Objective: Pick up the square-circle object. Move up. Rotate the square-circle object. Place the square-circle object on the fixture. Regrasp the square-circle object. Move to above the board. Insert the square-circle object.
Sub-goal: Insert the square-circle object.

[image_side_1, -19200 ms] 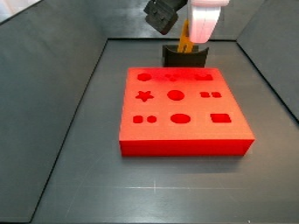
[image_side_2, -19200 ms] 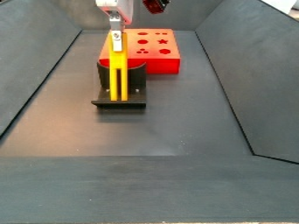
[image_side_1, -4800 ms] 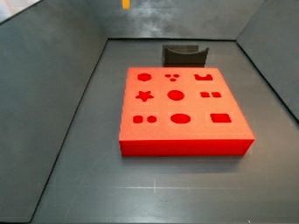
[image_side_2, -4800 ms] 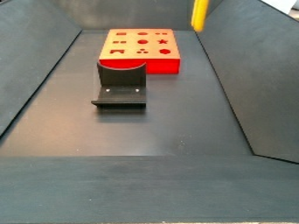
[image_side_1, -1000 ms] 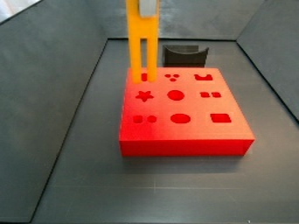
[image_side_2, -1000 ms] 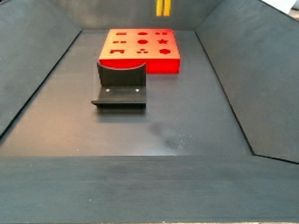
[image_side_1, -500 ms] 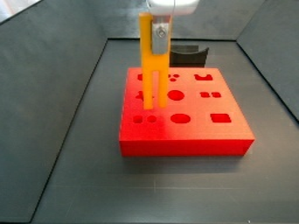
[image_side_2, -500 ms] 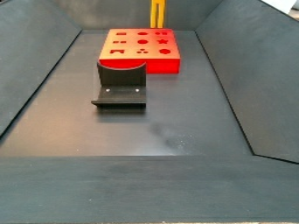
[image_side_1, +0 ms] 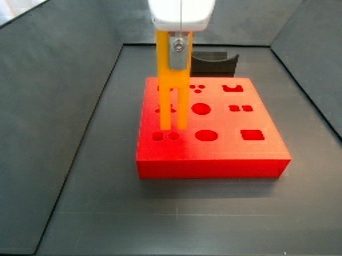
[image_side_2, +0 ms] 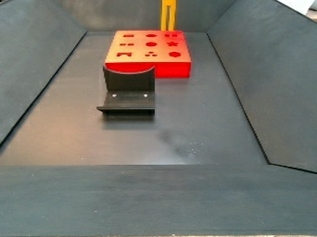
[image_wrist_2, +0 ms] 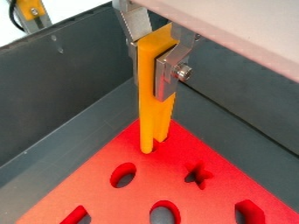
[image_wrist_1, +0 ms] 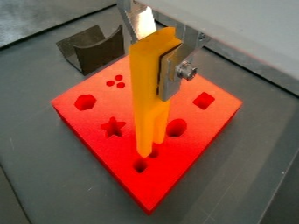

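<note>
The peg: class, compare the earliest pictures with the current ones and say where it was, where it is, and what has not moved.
The peg left the fixture, where it stood upright with the gripper around it. It now hangs vertical in the gripper, held at its upper end, its tip low over the board, near the holes. Board and fixture have not moved.

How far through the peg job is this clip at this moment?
Late stage. The fixture is empty, so pickup, placing there and regrasp look done. In hand: the gripper, above the board, is shut on the square-circle object, which hangs upright over the holes. Left: the insertion itself; in a wrist view the peg's lower end is clear of the board.
</note>
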Motion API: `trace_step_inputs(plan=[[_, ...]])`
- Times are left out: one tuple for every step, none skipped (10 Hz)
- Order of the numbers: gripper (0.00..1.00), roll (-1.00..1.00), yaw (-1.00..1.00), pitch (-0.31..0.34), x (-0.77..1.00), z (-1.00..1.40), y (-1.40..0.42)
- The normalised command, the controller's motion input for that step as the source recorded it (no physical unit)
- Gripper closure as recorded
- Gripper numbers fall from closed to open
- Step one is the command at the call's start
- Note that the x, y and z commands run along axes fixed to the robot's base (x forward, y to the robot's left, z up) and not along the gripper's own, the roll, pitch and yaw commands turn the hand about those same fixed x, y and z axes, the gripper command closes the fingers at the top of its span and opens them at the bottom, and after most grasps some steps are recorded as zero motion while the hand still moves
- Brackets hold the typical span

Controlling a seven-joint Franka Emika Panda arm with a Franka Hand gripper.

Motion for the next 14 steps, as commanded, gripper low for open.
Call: trace_step_inputs(plan=[[1.0,0.05,0.0,0.0,-0.09,-0.19,0.0],[1.0,0.0,0.0,-0.077,-0.12,-0.06,-0.03],[1.0,0.03,0.03,-0.136,-0.1,-0.03,-0.05],[1.0,0.03,0.06,-0.121,0.0,-0.06,-0.04],[1.0,0.03,0.06,-0.107,0.0,-0.09,-0.04],[1.0,0.05,0.05,-0.084,0.0,-0.16,-0.02],[1.0,0.06,0.02,-0.081,0.0,-0.23,-0.01],[1.0,0.08,0.05,-0.101,0.0,-0.12,-0.02],[1.0,0.08,0.05,-0.094,0.0,-0.12,-0.05],[1.0,0.06,0.04,-0.1,0.0,-0.14,-0.02],[1.0,0.07,0.02,-0.089,0.0,-0.15,-0.04],[1.0,0.1,0.05,-0.064,0.0,-0.21,-0.07],[1.0,0.1,0.06,-0.063,0.0,-0.21,-0.05],[1.0,0.12,0.08,-0.08,0.0,-0.26,-0.07]])
